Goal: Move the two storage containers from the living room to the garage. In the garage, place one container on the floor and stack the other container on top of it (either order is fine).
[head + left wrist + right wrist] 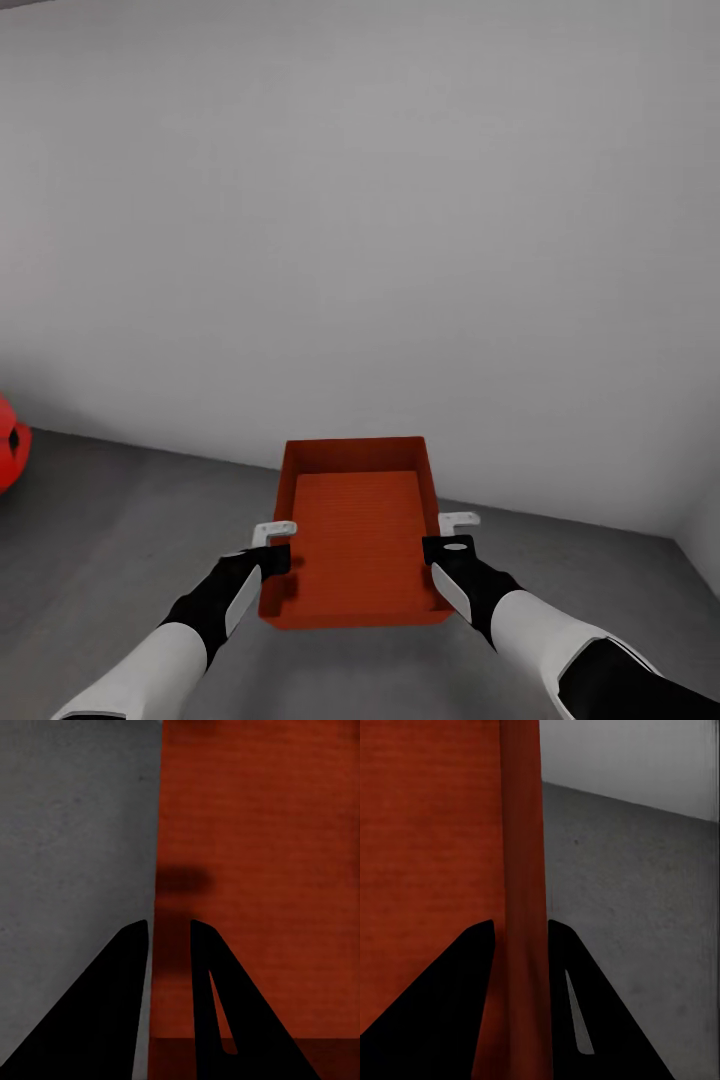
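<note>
While both jaws clamp its side walls, left gripper (272,545) at 9 o'clock and right gripper (453,533) at 3 o'clock hold the storage container (357,535) above the floor (110,530).

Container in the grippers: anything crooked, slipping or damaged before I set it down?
Nothing stands out. The storage container looks level and undamaged, with the left gripper and the right gripper each straddling a side wall. It is empty inside, above the grey floor near the white wall.

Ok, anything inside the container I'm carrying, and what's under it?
The storage container is empty: bare ribbed bottom. Both sets of jaws clamp its side walls. Grey floor shows around it; the patch directly beneath is hidden, so contact can't be judged.
</note>
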